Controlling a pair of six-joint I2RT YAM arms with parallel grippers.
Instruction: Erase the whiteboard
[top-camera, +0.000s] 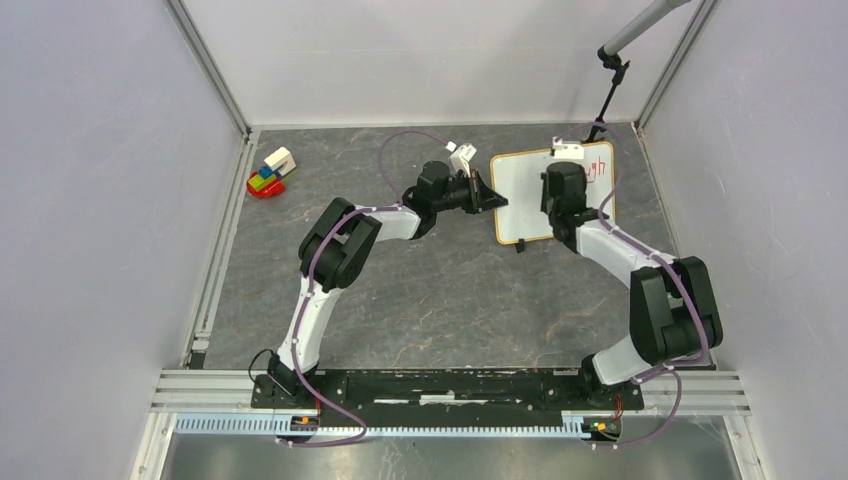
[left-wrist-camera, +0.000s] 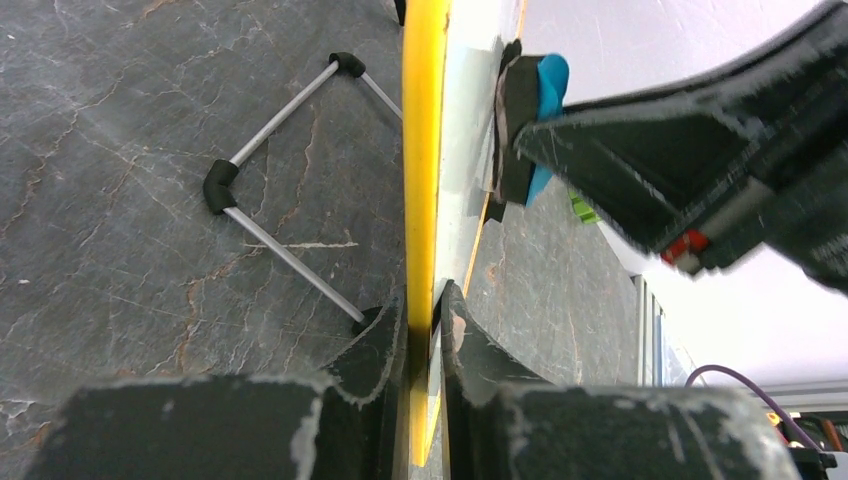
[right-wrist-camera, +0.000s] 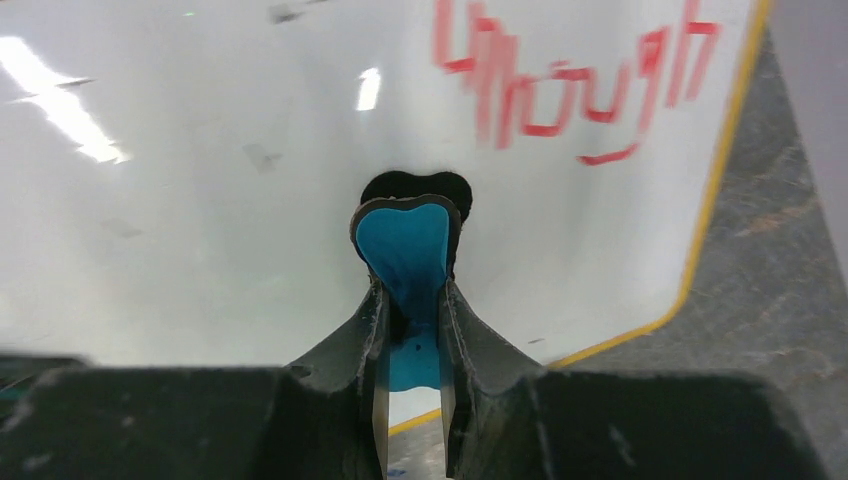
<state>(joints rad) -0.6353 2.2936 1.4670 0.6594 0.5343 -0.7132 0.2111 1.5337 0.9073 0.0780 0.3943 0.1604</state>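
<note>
The whiteboard (top-camera: 520, 195) stands tilted up on the table, its frame edge (left-wrist-camera: 424, 150) yellow in the left wrist view. My left gripper (top-camera: 497, 203) (left-wrist-camera: 425, 325) is shut on the board's left edge. Red handwriting (right-wrist-camera: 560, 90) (top-camera: 598, 170) runs across the upper right of the white face (right-wrist-camera: 200, 200). My right gripper (top-camera: 562, 185) (right-wrist-camera: 410, 295) is shut on a blue eraser (right-wrist-camera: 405, 245) (left-wrist-camera: 549, 90) whose dark felt side presses flat against the board, below and left of the writing. The top view hides the eraser under the right wrist.
A wire stand (left-wrist-camera: 285, 185) with black corner caps lies on the grey table behind the board. A red dish with colored toy blocks (top-camera: 268, 176) sits at the far left. A black pole (top-camera: 606, 90) rises behind the board's top right corner. Walls close in on three sides.
</note>
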